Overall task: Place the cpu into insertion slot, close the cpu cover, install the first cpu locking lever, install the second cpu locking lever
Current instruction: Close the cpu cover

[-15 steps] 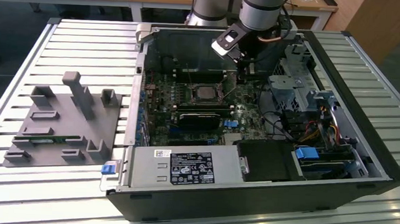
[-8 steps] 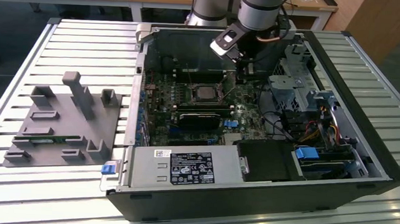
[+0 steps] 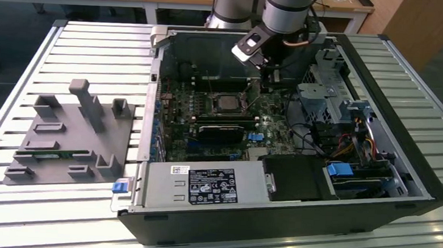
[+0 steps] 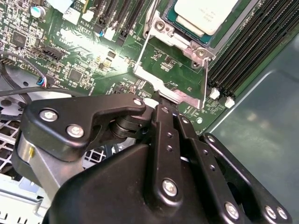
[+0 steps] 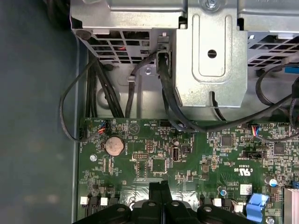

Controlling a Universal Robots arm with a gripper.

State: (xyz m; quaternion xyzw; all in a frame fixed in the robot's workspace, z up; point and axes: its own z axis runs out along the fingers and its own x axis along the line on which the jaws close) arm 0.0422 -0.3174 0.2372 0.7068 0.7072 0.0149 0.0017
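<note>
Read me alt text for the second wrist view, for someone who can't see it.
The black gripper sits at the free edge of the swung-open cpu cover, above a green motherboard. Beyond it, the cpu lies uncovered in the insertion slot.

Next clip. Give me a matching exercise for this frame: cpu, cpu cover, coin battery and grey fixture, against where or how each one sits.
Things:
1. cpu
2. cpu cover
3. coin battery
4. grey fixture

Places or states:
A. on the slatted table, outside the computer case
B. swung open, off the chip
C. lying in the insertion slot
D. flat on the green board, by the black cables

Pairs: 1-C, 2-B, 3-D, 4-A.
</note>
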